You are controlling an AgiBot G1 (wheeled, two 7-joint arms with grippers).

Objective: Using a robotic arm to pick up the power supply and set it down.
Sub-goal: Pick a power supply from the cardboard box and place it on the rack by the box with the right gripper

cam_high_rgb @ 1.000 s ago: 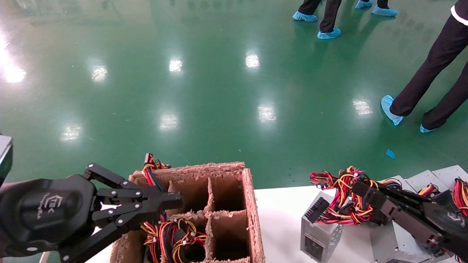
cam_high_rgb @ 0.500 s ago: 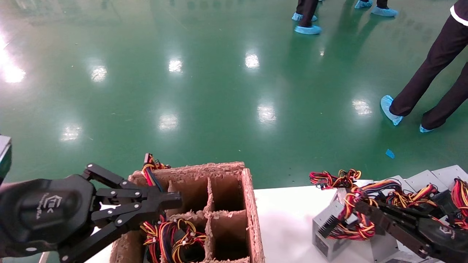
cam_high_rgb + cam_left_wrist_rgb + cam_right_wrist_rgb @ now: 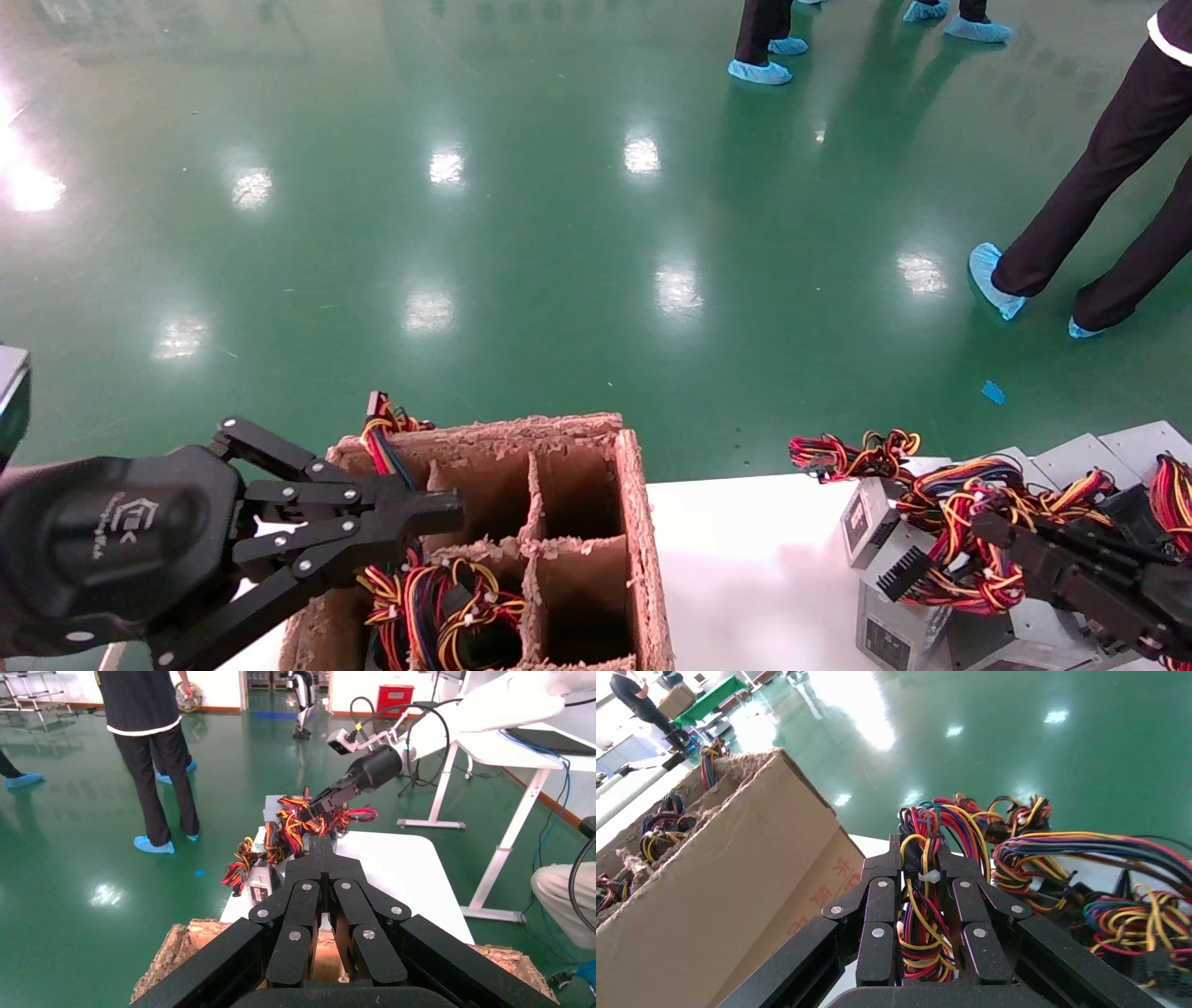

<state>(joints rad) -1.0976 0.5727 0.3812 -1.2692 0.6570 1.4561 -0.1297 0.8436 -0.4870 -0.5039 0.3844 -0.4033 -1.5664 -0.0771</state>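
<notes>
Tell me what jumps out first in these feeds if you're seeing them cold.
The tangle of red, yellow and black wires at the right end of the white table, pinched by the right tool with its silver power supply beneath, beside other grey units. Next, the brown cardboard divider box at the table's left, wire bundles in some cells, with the left tool shut above it. Beyond lies a glossy green floor.

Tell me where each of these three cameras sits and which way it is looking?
Head view: on the robot's head, looking down at the white table, cardboard box and green floor; both arms show.
Left wrist view: over the shut left gripper, facing the right gripper.
Right wrist view: over the right gripper, clamped on the power supply's wires.
Shared: box and wires appear in all.
</notes>
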